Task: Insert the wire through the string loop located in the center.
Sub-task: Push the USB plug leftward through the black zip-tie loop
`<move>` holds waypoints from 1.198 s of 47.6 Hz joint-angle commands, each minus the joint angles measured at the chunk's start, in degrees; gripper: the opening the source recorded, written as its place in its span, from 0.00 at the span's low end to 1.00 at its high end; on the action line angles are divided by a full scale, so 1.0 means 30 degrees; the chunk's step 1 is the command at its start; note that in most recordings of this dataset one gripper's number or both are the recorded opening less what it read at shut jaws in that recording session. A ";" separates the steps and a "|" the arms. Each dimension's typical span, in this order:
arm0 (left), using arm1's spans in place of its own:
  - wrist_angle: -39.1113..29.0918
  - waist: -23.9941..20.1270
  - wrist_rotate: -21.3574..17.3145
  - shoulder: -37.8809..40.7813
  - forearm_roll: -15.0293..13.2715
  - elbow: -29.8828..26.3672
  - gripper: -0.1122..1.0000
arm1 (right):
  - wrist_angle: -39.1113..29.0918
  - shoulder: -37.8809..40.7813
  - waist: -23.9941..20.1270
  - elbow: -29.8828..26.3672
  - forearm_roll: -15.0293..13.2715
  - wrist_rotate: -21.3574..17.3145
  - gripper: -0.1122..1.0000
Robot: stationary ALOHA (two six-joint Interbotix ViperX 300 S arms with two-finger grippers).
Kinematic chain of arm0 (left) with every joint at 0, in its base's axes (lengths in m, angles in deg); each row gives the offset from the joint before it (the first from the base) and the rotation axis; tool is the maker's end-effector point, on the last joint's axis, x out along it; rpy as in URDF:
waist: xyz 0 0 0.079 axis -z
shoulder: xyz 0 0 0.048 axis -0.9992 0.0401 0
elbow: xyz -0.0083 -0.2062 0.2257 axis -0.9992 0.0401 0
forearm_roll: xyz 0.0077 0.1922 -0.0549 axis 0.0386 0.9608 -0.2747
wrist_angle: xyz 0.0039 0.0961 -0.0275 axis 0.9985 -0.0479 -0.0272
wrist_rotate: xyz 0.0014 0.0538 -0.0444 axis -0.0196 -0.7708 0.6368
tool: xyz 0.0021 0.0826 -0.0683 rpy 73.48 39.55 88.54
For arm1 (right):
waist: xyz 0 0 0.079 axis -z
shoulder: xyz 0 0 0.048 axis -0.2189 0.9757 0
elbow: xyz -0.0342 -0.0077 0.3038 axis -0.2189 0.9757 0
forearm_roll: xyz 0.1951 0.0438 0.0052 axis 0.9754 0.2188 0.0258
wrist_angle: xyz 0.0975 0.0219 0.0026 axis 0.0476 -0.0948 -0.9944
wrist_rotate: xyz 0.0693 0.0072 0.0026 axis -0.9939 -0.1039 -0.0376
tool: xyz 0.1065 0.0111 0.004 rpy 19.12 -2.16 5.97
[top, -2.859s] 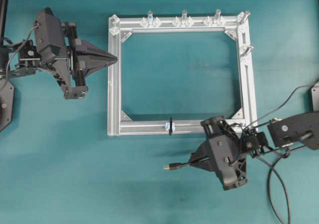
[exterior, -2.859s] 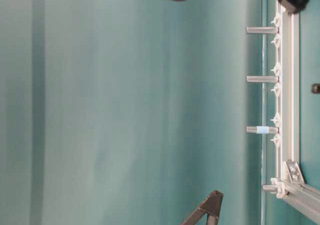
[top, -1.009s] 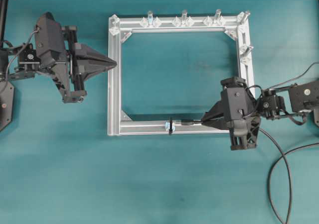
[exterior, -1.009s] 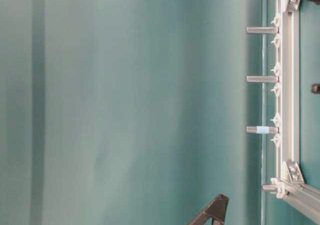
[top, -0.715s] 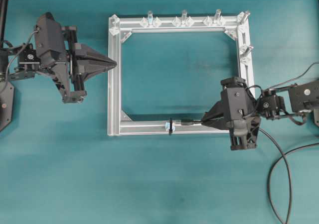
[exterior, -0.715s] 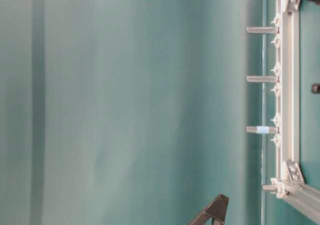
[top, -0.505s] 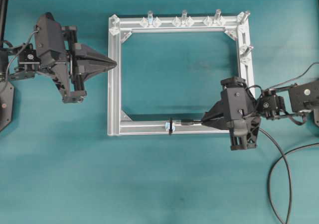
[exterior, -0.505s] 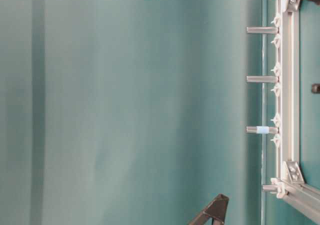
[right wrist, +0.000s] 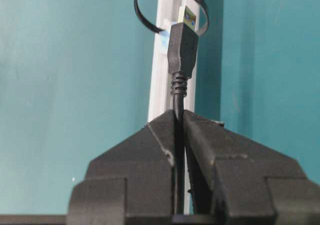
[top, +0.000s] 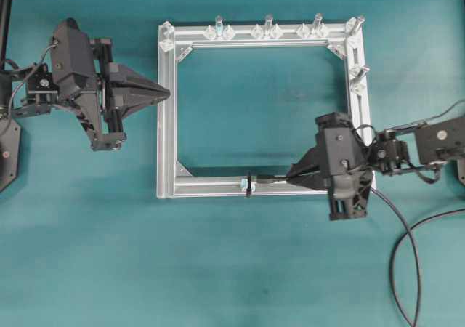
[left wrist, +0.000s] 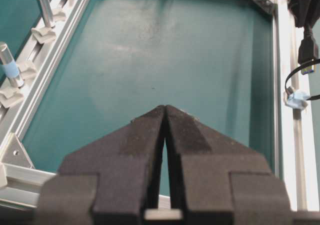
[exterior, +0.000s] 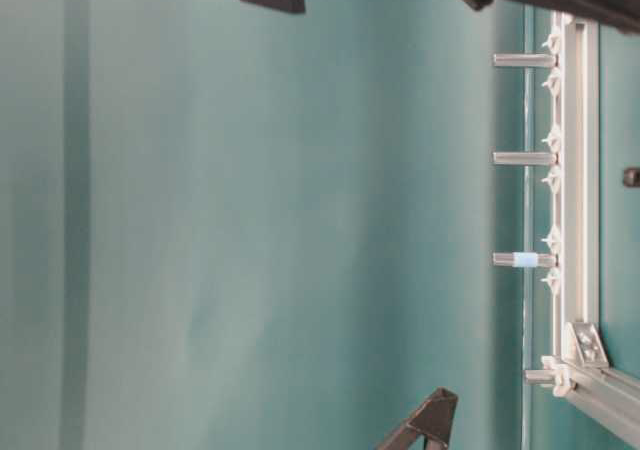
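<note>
The table-level view shows little: only dark corners of the arms at its edges, a strip of the aluminium frame (exterior: 577, 170) and four upright pegs (exterior: 522, 158); neither the wire nor the loop appears there. In the overhead view the plug's tip is hard to separate from the string loop (top: 248, 184), so that view does not settle whether the tip has entered it. The cable trails off the lower right edge of that picture.

The right gripper (right wrist: 179, 116) is clamped on the wire (right wrist: 178, 102), its black jaws pressed against the cable just behind the ribbed strain relief. The rectangular plug (right wrist: 183, 42) sticks out ahead, its metallic tip lying at the mouth of the thin black loop, which arches over the near frame bar (right wrist: 167, 60). The loop's top is cut off by the picture edge.

The left gripper (left wrist: 165, 110) has its jaws together with nothing between them, and sits at the left frame bar (top: 166, 116), well apart from the loop.
</note>
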 commanded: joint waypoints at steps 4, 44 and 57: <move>0.0088 0.0029 0.0088 -0.0234 0.0029 -0.0264 0.12 | 0.0146 0.0293 -0.0029 -0.1025 -0.0029 0.0029 0.17; -0.1201 0.0146 0.0117 -0.0234 0.0029 -0.0557 0.12 | 0.0146 0.2666 -0.0029 -0.3428 -0.0029 -0.0029 0.17; -0.4102 0.0205 0.0029 -0.0205 0.0029 -0.1523 0.12 | 0.0146 0.2725 -0.0029 -0.3428 -0.0029 -0.0029 0.17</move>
